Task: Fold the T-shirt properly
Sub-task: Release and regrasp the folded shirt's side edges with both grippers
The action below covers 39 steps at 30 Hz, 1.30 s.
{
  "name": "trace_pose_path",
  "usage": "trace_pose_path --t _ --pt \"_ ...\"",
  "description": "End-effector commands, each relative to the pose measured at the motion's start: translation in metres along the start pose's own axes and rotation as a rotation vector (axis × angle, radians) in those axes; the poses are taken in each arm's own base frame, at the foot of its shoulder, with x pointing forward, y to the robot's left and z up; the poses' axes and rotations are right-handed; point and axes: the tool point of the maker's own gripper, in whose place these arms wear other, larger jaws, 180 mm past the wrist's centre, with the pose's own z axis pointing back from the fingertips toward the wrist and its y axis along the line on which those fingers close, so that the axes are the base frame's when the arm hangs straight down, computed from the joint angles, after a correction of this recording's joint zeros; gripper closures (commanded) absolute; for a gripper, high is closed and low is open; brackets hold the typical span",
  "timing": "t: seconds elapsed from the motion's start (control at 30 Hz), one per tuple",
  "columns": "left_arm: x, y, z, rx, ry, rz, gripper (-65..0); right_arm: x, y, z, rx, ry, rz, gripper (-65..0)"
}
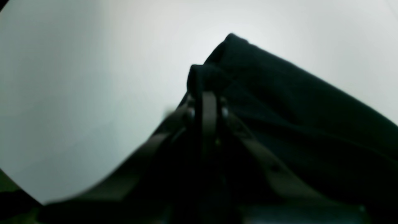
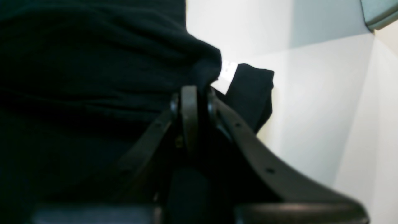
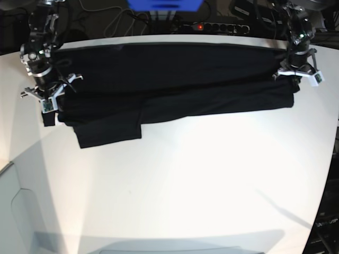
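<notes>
Left gripper [image 1: 209,98] and right gripper [image 2: 196,90] are closing on opposite ends of the black T-shirt [image 3: 175,63]

Nearest the base camera, the white tabletop [image 3: 185,185] is supporting the work. Beyond it, a squarish flap [image 3: 114,132], possibly a sleeve, is lying out from the shirt's near edge, closer to the right gripper's end. I am finding it projecting past the neighbouring cloth, so I judge that it is likely to need tucking for a proper fold.

Farther back, I am pinching a raised bit of fabric in each gripper, the tips nearly together. In my judgement, I am gripping the two ends so that the span between is moving as one straight edge. Slanting creases are running between the grips; the soft cloth is likely to sag or skew if one side is leading.

Farthest off, the T-shirt is stretching across the far part of the tabletop as a long dark band, with cables [image 3: 122,16] lying behind. I am assessing the fold as partly done, with the next move calling for both grippers to be opening and releasing the edge where it is. I am seeing no container in these views.
</notes>
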Motion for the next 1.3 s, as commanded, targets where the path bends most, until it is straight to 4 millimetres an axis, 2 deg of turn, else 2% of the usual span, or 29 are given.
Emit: trace_pose_path --t 0.0,0.27,0.57,0.63,0.7,0.8,0.9,1.07,1.13,1.27 --pt "0.01 0.003 0.001 0.005 -0.034 -0.013 0.0 0.012 -0.006 0.002 -0.009 -0.042 0.017 0.0" --pt "0.003 0.006 -0.012 0.016 -0.012 0.017 0.0 0.009 -0.004 0.003 -0.004 -0.032 0.018 0.0" --pt "0.01 0.001 -0.01 0.004 -0.031 0.014 0.0 0.008 -0.001 0.004 0.018 -0.027 0.034 0.0" --pt "0.01 0.0 -0.009 0.003 -0.027 0.013 -0.1 0.008 0.008 0.004 0.069 -0.027 0.057 -3.9" --pt "0.01 -0.001 -0.009 0.0 -0.028 0.012 -0.6 0.007 0.008 0.007 0.087 -0.026 0.065 -11.4" --pt "0.011 -0.002 -0.008 -0.002 -0.03 0.01 -8.0 0.011 -0.005 0.012 0.056 -0.037 0.067 -24.3" --pt "0.01 -0.001 -0.007 -0.001 -0.028 0.008 -18.9 0.017 -0.012 0.021 0.03 -0.056 0.077 -30.6" --pt "0.011 0.002 -0.007 0.006 -0.03 0.008 -34.7 0.038 -0.011 0.027 0.025 -0.106 0.108 -31.3" --pt "0.012 0.003 -0.007 0.007 -0.031 0.005 -37.2 0.05 -0.013 0.026 0.015 -0.135 0.114 -31.5" --pt "0.013 0.002 -0.007 0.006 -0.033 0.004 -37.9 0.062 -0.007 0.019 0.015 -0.171 0.085 -31.9"
